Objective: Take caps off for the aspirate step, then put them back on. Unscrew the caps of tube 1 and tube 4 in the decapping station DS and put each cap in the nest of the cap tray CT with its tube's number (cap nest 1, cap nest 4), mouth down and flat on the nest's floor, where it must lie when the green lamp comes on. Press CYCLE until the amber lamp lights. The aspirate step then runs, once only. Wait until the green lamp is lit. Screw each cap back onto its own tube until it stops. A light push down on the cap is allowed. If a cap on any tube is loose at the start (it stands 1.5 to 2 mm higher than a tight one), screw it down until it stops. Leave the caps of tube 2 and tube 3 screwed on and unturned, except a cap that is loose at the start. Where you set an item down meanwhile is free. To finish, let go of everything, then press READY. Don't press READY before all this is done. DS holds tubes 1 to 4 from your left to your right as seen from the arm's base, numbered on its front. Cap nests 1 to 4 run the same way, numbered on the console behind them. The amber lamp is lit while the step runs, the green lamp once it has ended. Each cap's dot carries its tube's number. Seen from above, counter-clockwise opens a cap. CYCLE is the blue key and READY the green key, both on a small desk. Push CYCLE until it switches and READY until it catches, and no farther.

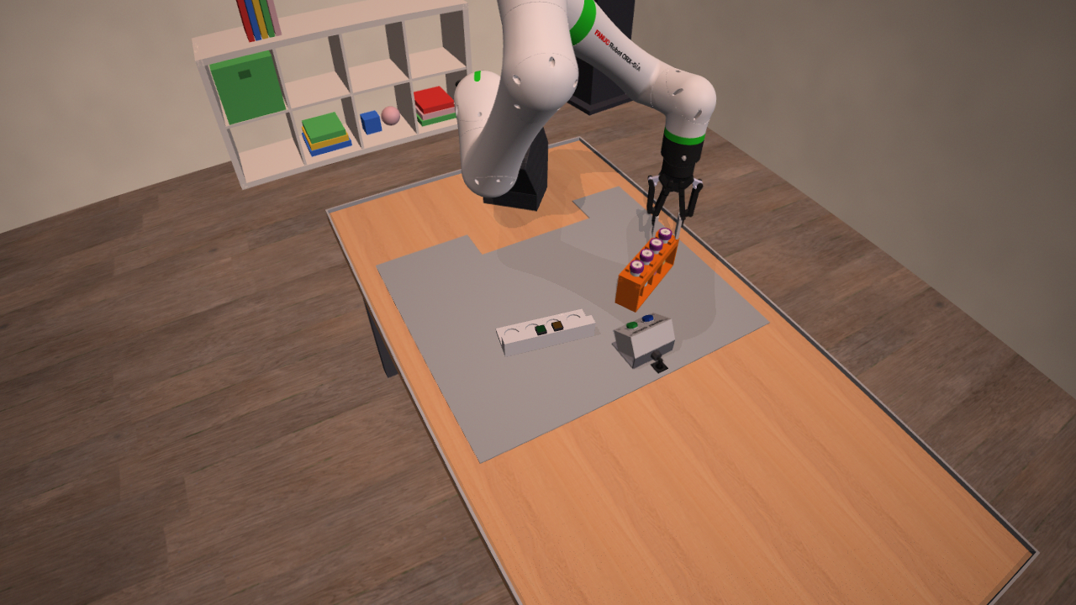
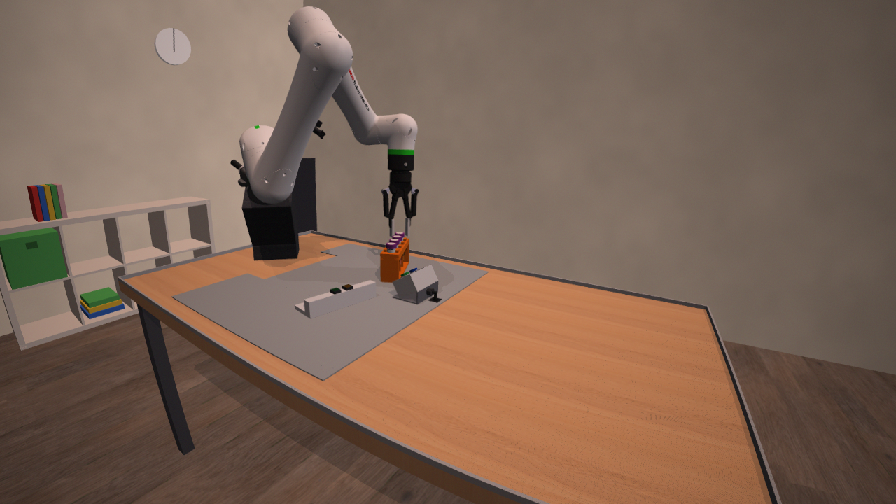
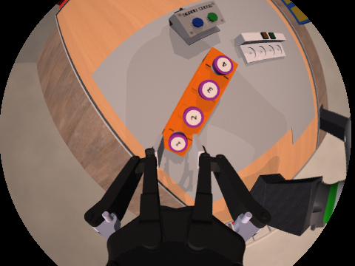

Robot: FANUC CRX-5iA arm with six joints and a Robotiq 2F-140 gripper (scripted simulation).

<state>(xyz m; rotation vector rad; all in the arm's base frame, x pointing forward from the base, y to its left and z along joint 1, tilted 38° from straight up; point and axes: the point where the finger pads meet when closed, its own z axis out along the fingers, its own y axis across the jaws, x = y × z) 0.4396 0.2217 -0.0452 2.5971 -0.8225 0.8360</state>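
The orange decapping station [image 1: 646, 272] stands on the grey mat with four purple caps on its tubes. In the wrist view I read cap 1 [image 3: 177, 142], cap 2 [image 3: 194, 117], cap 3 [image 3: 209, 89] and cap 4 [image 3: 223, 65]. My gripper [image 1: 665, 218] hangs upright just above cap 1 [image 1: 664, 234] at the station's far end. Its fingers stand apart to either side of the cap and hold nothing. The white cap tray [image 1: 545, 331] lies to the left with its nests empty; both of its lamps look dark.
The small grey desk [image 1: 644, 339] stands in front of the station, with the blue key [image 1: 647, 318] and the green key [image 1: 631, 324] on top. The table's right edge runs close behind the station. The arm's black base [image 1: 519, 180] stands at the far end.
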